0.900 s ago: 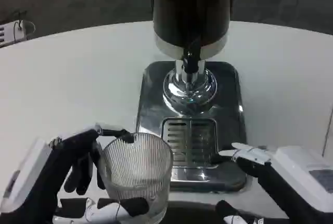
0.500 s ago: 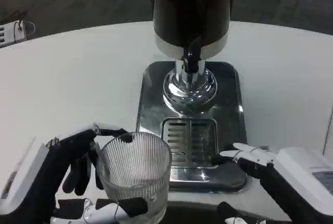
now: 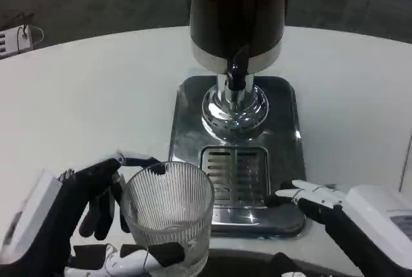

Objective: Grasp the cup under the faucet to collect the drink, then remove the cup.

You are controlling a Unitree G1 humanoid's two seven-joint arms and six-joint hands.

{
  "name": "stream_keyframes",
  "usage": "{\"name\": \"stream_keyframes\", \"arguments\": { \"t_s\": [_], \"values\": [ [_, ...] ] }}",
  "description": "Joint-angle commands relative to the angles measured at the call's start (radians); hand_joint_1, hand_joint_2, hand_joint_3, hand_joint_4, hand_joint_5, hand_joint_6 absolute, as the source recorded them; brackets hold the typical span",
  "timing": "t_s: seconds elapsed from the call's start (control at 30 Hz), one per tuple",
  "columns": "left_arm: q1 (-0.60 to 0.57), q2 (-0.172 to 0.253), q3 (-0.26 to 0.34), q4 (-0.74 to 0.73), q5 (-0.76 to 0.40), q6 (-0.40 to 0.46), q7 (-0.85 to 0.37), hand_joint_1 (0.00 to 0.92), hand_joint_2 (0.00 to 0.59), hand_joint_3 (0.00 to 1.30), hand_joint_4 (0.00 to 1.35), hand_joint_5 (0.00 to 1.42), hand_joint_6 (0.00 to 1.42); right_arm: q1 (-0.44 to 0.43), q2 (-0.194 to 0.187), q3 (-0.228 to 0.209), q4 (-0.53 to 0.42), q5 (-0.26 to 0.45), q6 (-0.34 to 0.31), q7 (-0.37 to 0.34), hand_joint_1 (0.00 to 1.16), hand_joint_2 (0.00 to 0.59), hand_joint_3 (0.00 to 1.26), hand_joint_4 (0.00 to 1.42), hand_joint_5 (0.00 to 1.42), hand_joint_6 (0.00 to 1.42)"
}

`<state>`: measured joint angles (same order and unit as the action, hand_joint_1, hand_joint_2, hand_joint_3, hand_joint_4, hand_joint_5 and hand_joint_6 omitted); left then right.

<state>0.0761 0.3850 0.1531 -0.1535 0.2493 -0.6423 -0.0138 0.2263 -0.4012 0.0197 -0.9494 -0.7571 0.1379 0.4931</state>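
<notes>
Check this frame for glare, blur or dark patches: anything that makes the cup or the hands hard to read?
Head view: bright glare on the chrome base and drip tray; the dispenser tank is nearly black, without detail. The ribbed glass cup reads clearly, held by the left hand. The right hand looks soft and cropped at the bottom edge.

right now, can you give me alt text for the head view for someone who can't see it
The left robot hand holds a ribbed clear glass cup at the near edge of a white table, just left of the drink dispenser's steel drip tray. The right robot hand hovers by the tray's right corner.
</notes>
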Motion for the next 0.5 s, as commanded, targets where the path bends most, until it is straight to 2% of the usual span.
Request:
{"name": "stream_keyframes", "arguments": {
  "t_s": [0.03, 0.5],
  "values": [
    [-0.044, -0.014, 0.000, 0.040, 0.026, 0.002, 0.021, 0.522, 0.000, 0.98, 1.08, 1.30, 1.42, 0.010, 0.005, -0.010, -0.017, 0.003, -0.008, 0.006, 0.56, 0.434, 0.27, 0.14, 0.20, 0.11],
    [-0.228, -0.017, -0.015, 0.214, 0.136, -0.011, 0.098, 0.522, 0.000, 0.98, 1.08, 1.30, 1.42, 0.051, 0.005, -0.052, -0.041, 0.027, -0.020, 0.002, 0.56, 0.438, 0.27, 0.14, 0.20, 0.11]
  ]
}}
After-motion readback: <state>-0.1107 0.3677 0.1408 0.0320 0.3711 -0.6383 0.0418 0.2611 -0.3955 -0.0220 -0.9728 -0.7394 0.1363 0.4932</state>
